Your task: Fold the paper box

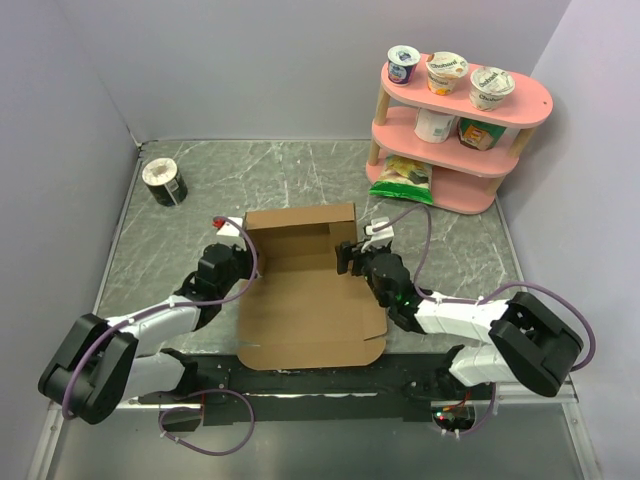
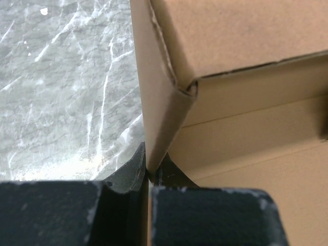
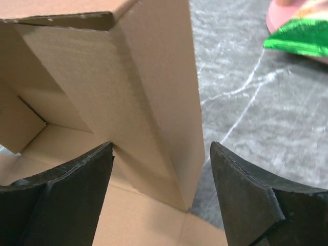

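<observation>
Two grippers are at the walls of the paper box [image 1: 310,300], which sits on the grey table [image 1: 300,170] in front of and to the left of the pink shelf [image 1: 470,190].

We see the brown box partly raised. Its back wall and two short side walls stand upright at the end level with the shelf, and its broad panel lies flat farther from the shelf, toward the arm bases. The left gripper [image 2: 147,174] is on the side wall away from the shelf, its fingers pressed together on the cardboard edge. The right gripper [image 3: 161,148] is at the side wall facing the shelf, its fingers spread wide, one on either side of the upright wall. Yogurt cups [image 1: 447,70] line the shelf's top tier and a green packet [image 1: 403,175] lies on its lowest. A dark can [image 1: 163,182] lies well to the shelf's left, beyond the box.
</observation>
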Action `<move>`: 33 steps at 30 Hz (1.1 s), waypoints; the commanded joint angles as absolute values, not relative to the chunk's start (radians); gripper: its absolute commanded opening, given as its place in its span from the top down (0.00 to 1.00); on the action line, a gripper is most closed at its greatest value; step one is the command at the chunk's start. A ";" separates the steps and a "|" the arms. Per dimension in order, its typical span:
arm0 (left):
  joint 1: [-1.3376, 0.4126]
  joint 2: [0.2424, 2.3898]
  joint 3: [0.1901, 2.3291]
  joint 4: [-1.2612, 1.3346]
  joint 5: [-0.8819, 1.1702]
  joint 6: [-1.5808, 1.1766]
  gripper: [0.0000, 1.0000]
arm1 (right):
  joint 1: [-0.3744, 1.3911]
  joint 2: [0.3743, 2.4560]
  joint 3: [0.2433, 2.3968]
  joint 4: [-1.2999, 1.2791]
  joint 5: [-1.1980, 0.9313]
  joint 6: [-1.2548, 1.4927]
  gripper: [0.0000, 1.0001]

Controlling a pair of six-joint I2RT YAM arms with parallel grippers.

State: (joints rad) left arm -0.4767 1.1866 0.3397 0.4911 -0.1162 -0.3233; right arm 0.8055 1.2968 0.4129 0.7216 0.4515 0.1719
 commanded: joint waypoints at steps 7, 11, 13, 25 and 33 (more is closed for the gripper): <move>-0.503 1.180 0.370 0.569 0.041 -0.291 0.99 | 0.681 1.287 0.413 0.819 0.337 0.086 0.12; -0.503 1.177 0.365 0.578 0.061 -0.282 0.99 | 0.655 1.296 0.416 0.836 0.311 0.072 0.14; -0.503 1.177 0.362 0.586 0.077 -0.281 0.99 | 0.650 1.311 0.422 0.835 0.311 0.067 0.15; -0.514 1.175 0.367 0.584 0.064 -0.288 0.99 | 0.646 1.368 0.466 0.850 0.334 0.090 0.58; -0.526 1.170 0.368 0.581 0.043 -0.295 0.99 | 0.646 1.371 0.472 0.821 0.414 0.139 0.78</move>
State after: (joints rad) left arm -0.4927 1.1885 0.3428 0.5117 -0.0731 -0.2928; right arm 0.6563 1.3643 0.4252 0.7967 0.3260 0.1013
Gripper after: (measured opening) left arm 0.058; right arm 0.283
